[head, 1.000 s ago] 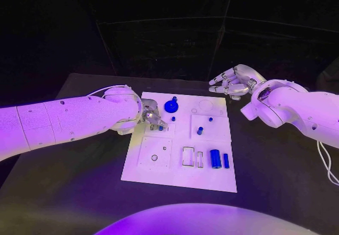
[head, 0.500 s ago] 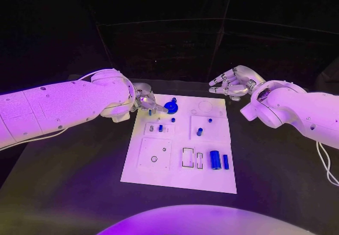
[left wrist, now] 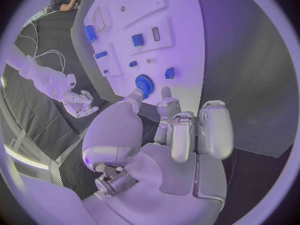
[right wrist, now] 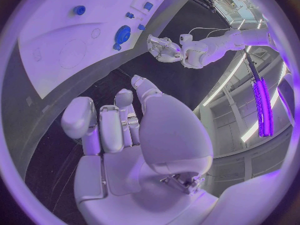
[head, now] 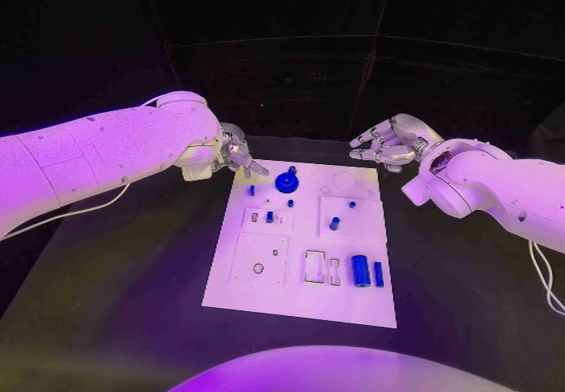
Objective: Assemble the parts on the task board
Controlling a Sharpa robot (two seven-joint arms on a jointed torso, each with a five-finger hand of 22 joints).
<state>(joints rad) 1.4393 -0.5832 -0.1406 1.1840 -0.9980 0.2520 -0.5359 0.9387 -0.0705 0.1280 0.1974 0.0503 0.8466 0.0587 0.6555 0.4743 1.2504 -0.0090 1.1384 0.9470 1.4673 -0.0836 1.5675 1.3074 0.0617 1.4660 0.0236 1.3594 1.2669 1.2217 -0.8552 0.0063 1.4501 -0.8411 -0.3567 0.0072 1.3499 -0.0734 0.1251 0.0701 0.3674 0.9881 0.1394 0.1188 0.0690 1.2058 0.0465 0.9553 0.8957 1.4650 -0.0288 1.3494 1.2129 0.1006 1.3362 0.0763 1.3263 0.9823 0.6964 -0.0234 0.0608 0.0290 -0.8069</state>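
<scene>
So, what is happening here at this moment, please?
A two-armed robot is working at a white task board with small blue parts on a black table. Neither hand holds anything. The left hand hovers off the board's far left corner, near the round blue gear. The right hand hangs above the table beyond the far right corner. Two blue cylinders lie in the near part of the board, and several small blue pegs stand in its middle.

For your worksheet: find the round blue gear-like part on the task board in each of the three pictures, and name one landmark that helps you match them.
Head view: round blue part near the task board's far edge, by the left hand.
Left wrist view: round blue part just beyond the fingertips.
Right wrist view: round blue part near the board edge.
Shared landmark: the small blue piece beside it.
</scene>
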